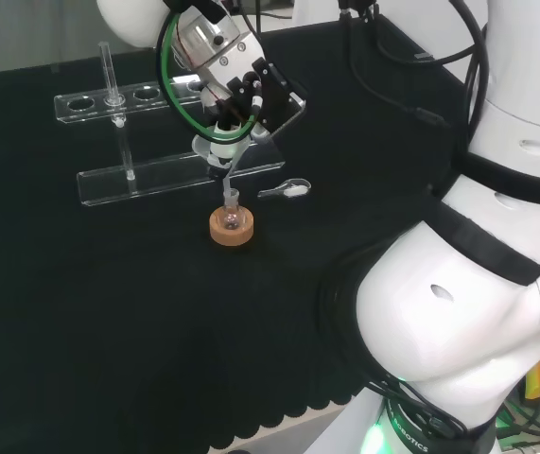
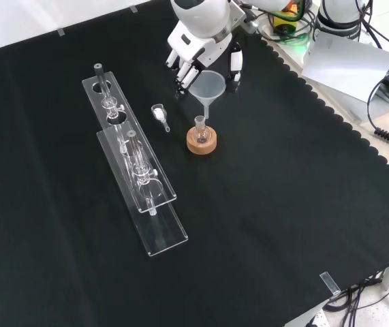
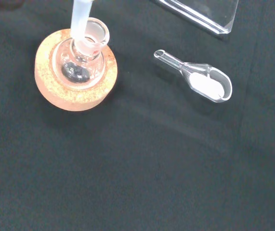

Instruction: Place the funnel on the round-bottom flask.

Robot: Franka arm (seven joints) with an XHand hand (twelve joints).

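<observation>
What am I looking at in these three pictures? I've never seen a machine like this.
It is one white robot arm at a bench covered in black cloth, and it ends in a black and white hand with fingers instead of a claw. One camera looks over the arm from behind, so the big white shapes on the right of that view are the arm itself. Another looks down from the front. The third sits at the wrist and sees things close up.

The hand holds a clear funnel, its fingers curled round the cone. The funnel's stem points down at the neck of a small round glass flask, which sits in a cork ring. In the wrist view the stem's tip is right at the flask's mouth. Nearby lie a small clear scoop with white powder and a clear plastic rack for tubes.
</observation>
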